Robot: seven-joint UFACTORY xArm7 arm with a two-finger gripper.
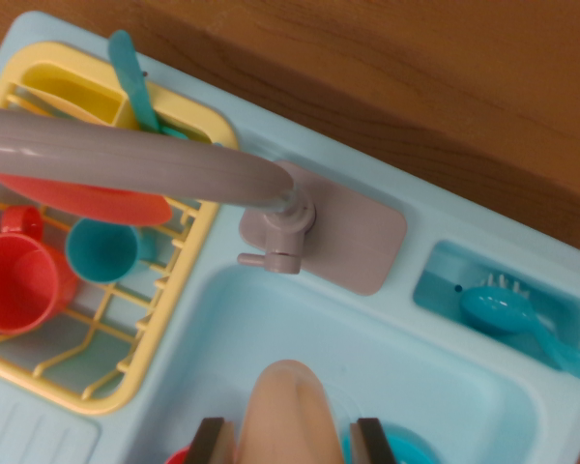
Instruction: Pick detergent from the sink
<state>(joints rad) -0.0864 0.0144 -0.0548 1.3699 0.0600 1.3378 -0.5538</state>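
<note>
Progress: you have the end effector (288,440) around the detergent (288,416), by my reading; the grasp looks made, the lift out of the sink (367,338) looks done.
End effector: two dark fingers (210,443) stand either side of the peach bottle at the bottom edge, pressed to its flanks, closed about as far as the bottle allows.
Detergent position: held up above the basin, directly under the camera; you cannot see its base.
Left to do: keep the bottle clear of the basin rim and the faucet (126,155) overhead; watch that spout.
Basin contents: something teal (406,449) and something red (177,456) at the bottom edge, too cropped to name.
Drying rack (97,391): yellow, at the wrist view's left; holds a red cup (14,285), a teal cup (101,249), a red plate (87,201) and a teal utensil (135,82).
Side compartment (445,280): wrist view's right; holds a teal brush (507,311).
Worktop (416,77): wood, bare where visible.
</note>
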